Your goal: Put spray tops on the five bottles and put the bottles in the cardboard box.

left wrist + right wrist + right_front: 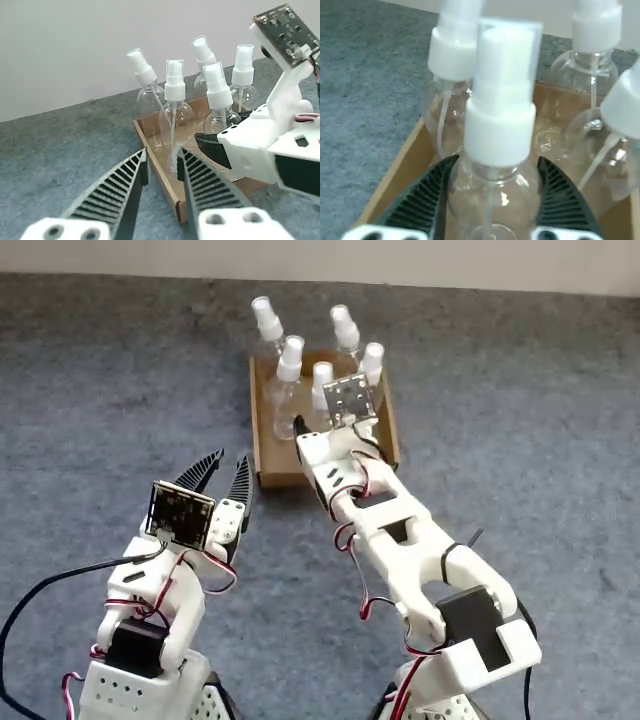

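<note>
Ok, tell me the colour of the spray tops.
White spray tops, clearest in the right wrist view.

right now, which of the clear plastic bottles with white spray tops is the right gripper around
The front middle bottle, nearest the arms in the cardboard box: the right gripper straddles it; the other four stand free behind.

The left hand [162,159] sits low in front, its two black ribbed fingers [122,187] parted with a clear gap between them. Through that gap shows the near wall of the cardboard box [141,134], which rests on the grey counter [60,155]. Five clear bottles stand in it, each with a white spray top: a tilted bottle [148,100], a middle bottle [175,117], a back bottle [202,52], a front bottle [220,117] and a far bottle [243,92]. The other arm [260,150], white with a circuit board [285,31], reaches over the box beside the front bottle
</note>
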{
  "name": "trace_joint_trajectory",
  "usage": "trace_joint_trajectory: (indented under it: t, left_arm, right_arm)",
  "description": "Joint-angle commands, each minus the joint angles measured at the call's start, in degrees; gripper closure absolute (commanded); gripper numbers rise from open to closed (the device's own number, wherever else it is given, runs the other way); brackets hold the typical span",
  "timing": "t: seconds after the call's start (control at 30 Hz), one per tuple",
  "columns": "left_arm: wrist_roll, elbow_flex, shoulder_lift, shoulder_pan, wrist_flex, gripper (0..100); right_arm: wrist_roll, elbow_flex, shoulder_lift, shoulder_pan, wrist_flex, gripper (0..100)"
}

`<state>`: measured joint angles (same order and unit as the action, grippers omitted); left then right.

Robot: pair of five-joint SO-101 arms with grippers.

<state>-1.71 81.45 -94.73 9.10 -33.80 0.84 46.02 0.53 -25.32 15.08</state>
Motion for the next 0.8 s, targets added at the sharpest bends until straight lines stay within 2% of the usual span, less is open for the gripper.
trace_joint_trajectory:
  t: [0.0, 0.57, 0.77]
  left_arm:
    - [-0.44, -0.57, -0.22, -0.31, 1.41, 93]
    - [-0.53, -0.4, -0.22, -0.22, 1.41, 93]
    - [-0.53, -0.4, -0.22, -0.22, 1.41, 93]
  right_arm:
    - [0.7, -1.27, -0.22, 0.04, 0.57, 82.0]
    - [0.7, -0.75, -8.57, 0.04, 0.31, 81.9]
    - [0.7, -0.66, -8.13, -0.31, 0.31, 76.6]
